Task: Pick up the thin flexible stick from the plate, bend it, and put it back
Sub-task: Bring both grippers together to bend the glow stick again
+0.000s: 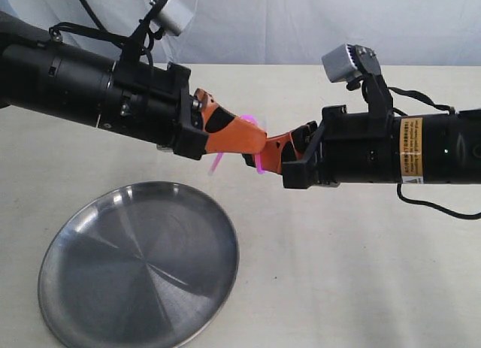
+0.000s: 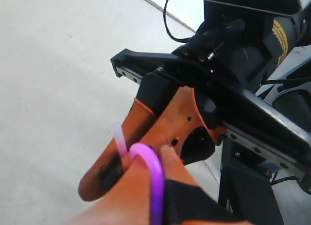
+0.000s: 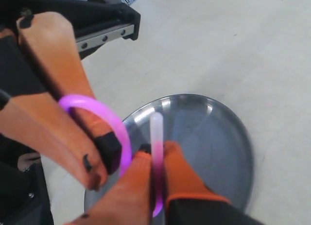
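The thin flexible stick (image 1: 257,164) is held in the air between both grippers, bent into a tight pink loop. In the left wrist view the stick (image 2: 154,172) arcs over my left gripper (image 2: 146,162), which is shut on it, its pale tip poking out beside the fingers. My right gripper (image 3: 156,154) is shut on the other end of the stick (image 3: 156,132), whose pale tip sticks up from the jaws. The two grippers (image 1: 255,141) (image 1: 272,154) meet tip to tip above the table. The steel plate (image 1: 113,288) lies below and to the left, with nothing on it.
The plate (image 3: 214,137) lies on a pale cloth-covered table (image 1: 361,273). A light curtain hangs behind the table. Both black arms reach in from the sides.
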### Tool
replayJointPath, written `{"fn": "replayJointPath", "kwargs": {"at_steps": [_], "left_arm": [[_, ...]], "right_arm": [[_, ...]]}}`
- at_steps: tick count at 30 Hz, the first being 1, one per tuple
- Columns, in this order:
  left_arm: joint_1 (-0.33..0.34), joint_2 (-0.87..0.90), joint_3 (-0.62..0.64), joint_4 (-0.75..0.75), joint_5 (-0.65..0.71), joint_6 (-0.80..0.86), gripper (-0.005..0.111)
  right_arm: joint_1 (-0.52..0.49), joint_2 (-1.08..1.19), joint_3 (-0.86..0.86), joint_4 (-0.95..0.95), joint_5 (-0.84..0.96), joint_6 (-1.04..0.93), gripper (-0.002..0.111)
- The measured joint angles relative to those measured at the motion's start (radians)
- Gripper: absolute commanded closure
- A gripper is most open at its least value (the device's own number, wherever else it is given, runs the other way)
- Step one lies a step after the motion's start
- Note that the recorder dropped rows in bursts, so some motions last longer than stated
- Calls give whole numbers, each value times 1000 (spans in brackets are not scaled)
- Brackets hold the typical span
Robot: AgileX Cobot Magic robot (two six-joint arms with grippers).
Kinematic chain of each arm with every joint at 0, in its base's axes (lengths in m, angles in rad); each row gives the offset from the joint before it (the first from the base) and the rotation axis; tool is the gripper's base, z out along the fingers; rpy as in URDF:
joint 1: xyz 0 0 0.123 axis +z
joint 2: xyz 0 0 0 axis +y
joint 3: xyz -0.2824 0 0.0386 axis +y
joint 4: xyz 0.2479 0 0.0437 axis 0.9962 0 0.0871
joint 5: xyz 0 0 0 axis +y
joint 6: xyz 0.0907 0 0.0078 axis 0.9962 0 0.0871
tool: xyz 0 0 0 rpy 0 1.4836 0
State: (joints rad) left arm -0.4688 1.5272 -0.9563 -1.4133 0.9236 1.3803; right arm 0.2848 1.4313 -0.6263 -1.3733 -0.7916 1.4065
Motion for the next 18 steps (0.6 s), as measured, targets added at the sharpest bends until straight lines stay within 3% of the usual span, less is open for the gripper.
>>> {"fn": "replayJointPath", "kwargs": {"at_steps": [18], "left_arm": [[-7, -9, 0, 0, -35, -31, 107]], "right_arm": [[-10, 4, 0, 2, -22, 22, 109]]}}
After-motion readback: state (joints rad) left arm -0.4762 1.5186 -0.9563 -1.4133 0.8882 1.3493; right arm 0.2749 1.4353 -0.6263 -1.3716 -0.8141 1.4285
